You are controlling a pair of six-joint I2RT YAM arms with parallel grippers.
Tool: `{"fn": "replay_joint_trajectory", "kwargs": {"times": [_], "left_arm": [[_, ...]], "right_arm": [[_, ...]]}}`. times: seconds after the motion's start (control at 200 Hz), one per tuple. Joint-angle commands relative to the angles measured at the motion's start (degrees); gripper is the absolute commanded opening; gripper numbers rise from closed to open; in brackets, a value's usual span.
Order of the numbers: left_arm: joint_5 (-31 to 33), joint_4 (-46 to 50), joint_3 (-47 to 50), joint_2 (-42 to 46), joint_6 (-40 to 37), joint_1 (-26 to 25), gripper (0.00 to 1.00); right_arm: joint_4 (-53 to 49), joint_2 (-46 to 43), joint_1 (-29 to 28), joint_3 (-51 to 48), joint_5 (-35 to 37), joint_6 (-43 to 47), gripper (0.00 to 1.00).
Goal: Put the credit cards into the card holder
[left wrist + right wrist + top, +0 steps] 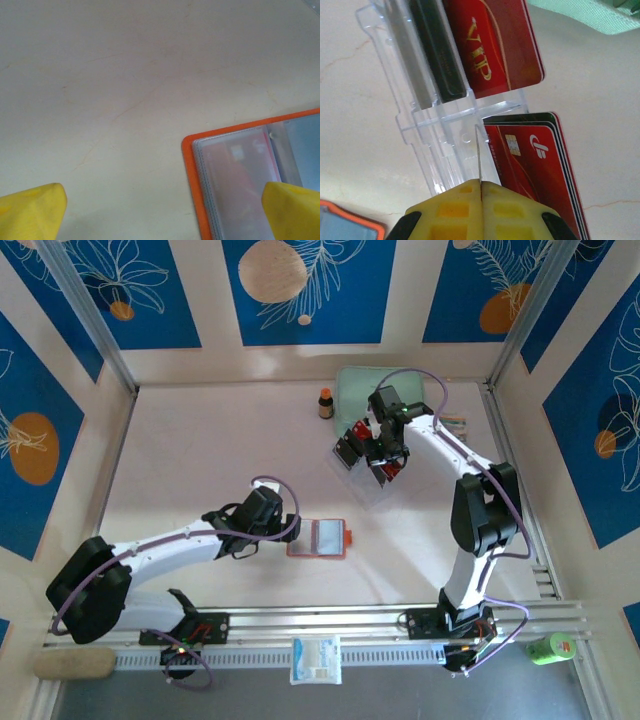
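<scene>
The card holder (318, 538) lies open on the table, orange-rimmed with clear pockets, and a red card shows inside one pocket (240, 175). My left gripper (288, 532) is open low over its left edge, with yellow fingertips (35, 210) spread wide on both sides. The credit cards stand in a clear plastic tray (435, 150): a red VIP card (495, 45), a black card (437, 55) and a stack of red cards (535, 165). My right gripper (481, 187) is shut on one thin card seen edge-on (479, 155), above the tray (375, 475).
A mint-green pouch (365, 390) lies behind the tray, with a small brown bottle (326, 403) beside it. A white packet (316, 660) and a green object (548, 648) sit by the front rail. Walls enclose the table on three sides.
</scene>
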State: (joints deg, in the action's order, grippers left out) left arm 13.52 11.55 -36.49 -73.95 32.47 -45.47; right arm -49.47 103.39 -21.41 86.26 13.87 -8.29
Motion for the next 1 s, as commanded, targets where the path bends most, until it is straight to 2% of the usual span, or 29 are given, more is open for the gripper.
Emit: {"fn": "replay_joint_trajectory", "kwargs": {"times": [0.0,0.11,0.24,0.4,0.49,0.585,0.725,0.845,0.995], "left_arm": [[-0.4,1.4,-1.7,0.4,-1.2,0.4,1.00],[-0.4,1.8,-2.0,-0.2,-1.8,0.4,1.00],[-0.5,3.2,-3.1,-1.7,-2.9,0.5,1.00],[-0.9,4.1,-4.4,-3.8,-4.4,0.4,1.00],[-1.1,4.2,-4.6,-4.6,-5.0,0.4,1.00],[-1.5,4.1,-4.5,-5.3,-5.3,0.4,1.00],[-1.8,3.8,-3.9,-6.0,-5.5,0.2,1.00],[-2.1,3.4,-3.6,-6.7,-5.7,-0.1,1.00],[-1.9,3.0,-3.3,-7.7,-5.7,-0.1,1.00]], "right_arm": [[-1.6,-5.0,-1.6,2.8,-3.2,0.9,0.00],[-1.4,-8.3,-2.4,3.2,-6.5,-1.3,0.00],[2.3,-13.7,-2.4,-0.5,-14.4,-7.4,0.00],[17.9,-23.1,-2.8,-15.9,-28.3,-21.0,0.00],[29.9,-28.0,-4.7,-27.5,-31.5,-30.1,0.00],[40.7,-32.2,-8.3,-38.4,-30.1,-37.7,0.00],[50.0,-36.6,-13.5,-49.9,-22.8,-44.1,0.00],[55.7,-38.2,-15.6,-56.4,-18.9,-47.9,0.00],[59.3,-37.4,-17.4,-59.8,-15.5,-49.6,0.00]]}}
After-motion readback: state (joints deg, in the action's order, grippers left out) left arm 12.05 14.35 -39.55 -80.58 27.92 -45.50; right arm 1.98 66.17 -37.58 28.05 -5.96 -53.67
